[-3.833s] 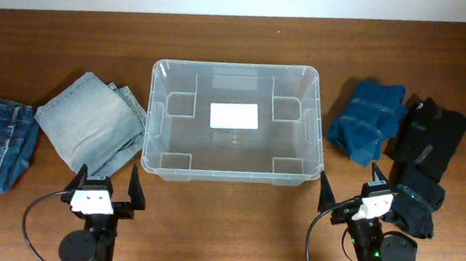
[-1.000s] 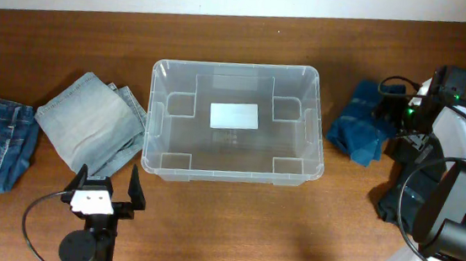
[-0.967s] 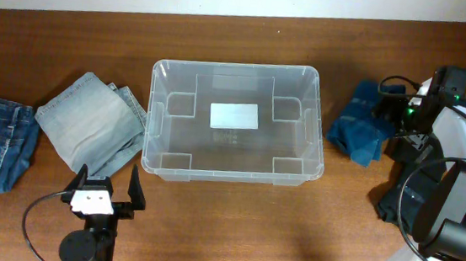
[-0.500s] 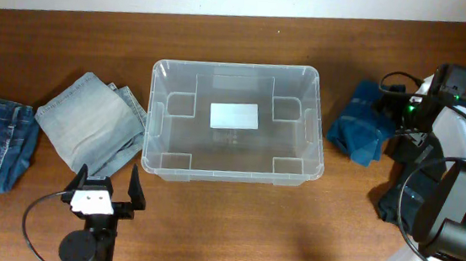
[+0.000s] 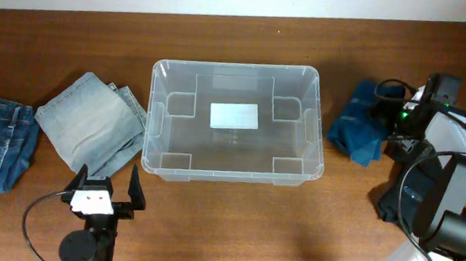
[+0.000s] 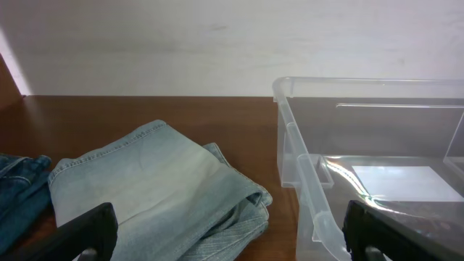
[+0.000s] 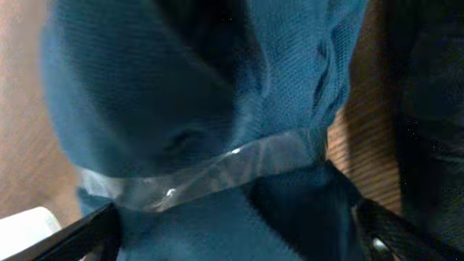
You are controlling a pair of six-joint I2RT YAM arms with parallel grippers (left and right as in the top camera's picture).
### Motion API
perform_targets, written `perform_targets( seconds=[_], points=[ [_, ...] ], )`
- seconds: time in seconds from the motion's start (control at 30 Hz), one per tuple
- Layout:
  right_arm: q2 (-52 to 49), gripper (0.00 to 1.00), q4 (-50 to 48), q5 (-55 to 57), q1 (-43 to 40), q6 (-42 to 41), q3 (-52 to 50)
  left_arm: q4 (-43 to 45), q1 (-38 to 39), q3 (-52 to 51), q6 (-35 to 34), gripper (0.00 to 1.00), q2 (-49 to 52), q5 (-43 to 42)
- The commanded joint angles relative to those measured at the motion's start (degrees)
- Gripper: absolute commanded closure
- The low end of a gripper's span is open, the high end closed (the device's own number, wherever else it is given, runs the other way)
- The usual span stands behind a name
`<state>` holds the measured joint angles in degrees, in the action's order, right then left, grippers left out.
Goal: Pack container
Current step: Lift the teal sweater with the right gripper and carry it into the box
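My right pincer (image 7: pixel 239 233) hangs spread over the blue bundle (image 5: pixel 360 125), first pick for the empty container (image 5: pixel 148 123); next, lower and pinch. Left pincer (image 5: pixel 103 183) rests spread, idle.

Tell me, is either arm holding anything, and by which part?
Nothing held. Right gripper open over the blue cloth; left gripper open, empty.

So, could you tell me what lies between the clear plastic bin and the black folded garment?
In the overhead view, a folded blue garment lies there, with the right gripper over it.
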<state>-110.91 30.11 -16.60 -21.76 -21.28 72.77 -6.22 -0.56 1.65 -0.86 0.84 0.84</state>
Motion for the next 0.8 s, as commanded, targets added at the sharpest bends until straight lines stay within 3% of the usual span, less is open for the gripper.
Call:
perform_targets(
  seconds=[0.0,0.13,0.3,0.37,0.77],
  points=[
    [-1.57,0.13,-0.61,-0.81,0.04,-0.70,-1.33,0.20,-0.20,-0.46,0.50,0.01,-0.50,0.39],
    [-3.30,0.21,-0.83,-0.79,0.04,-0.68,-1.36,0.20,-0.20,-0.46,0.50,0.01,-0.50,0.39],
    [-3.63,0.52,-0.85,-1.03,0.00,-0.66,-1.29,0.20,-0.20,-0.46,0.50,0.00,-0.50,0.39],
    [-3.54,0.60,-0.83,-1.29,-0.02,-0.66,-1.29,0.20,-0.20,-0.46,0.50,0.01,-0.50,0.39],
    [5.38,0.85,5.38,-1.77,0.04,2.89,3.41,0.20,-0.20,-0.46,0.50,0.00,-0.50,0.39]
  ],
)
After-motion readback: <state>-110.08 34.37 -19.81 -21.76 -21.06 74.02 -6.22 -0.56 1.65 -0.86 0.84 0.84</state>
